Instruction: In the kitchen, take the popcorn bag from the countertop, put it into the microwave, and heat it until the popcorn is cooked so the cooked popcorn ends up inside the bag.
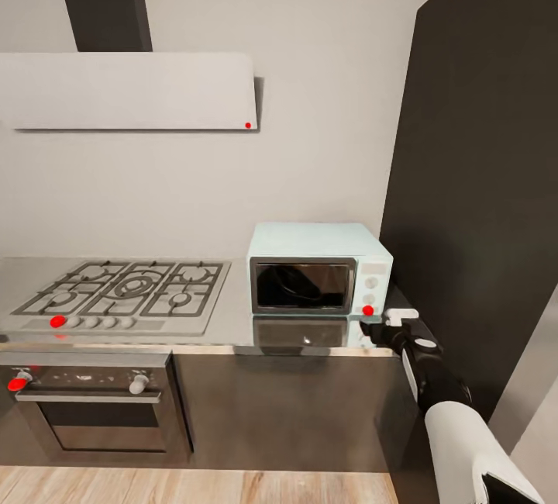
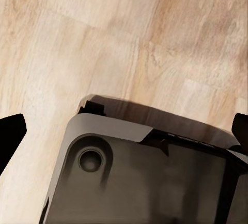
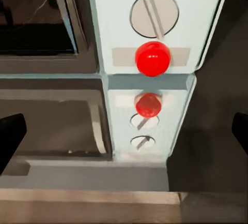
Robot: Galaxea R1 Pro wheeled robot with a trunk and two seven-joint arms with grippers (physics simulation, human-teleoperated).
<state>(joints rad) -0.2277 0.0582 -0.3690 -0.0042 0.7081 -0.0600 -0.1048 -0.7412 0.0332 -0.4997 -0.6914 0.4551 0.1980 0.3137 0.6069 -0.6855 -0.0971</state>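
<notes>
The pale mint-blue microwave (image 1: 318,265) stands on the grey steel countertop (image 1: 225,332) with its dark glass door shut. Behind the glass is a dim dark shape; the popcorn bag and popcorn are hidden. My right gripper (image 1: 377,326) hovers just in front of the microwave's lower right corner, open and holding nothing. The right wrist view looks at the control panel, with a round white knob (image 3: 154,14) above a red button (image 3: 153,58), both mirrored in the shiny countertop (image 3: 62,172). My left gripper (image 2: 124,133) is open over the wood floor.
A gas hob (image 1: 124,291) lies left of the microwave, with a steel oven (image 1: 93,411) beneath it and a white hood (image 1: 128,91) above. A tall dark cabinet (image 1: 480,178) rises right beside the microwave. The robot's dark base (image 2: 144,177) shows under the left gripper.
</notes>
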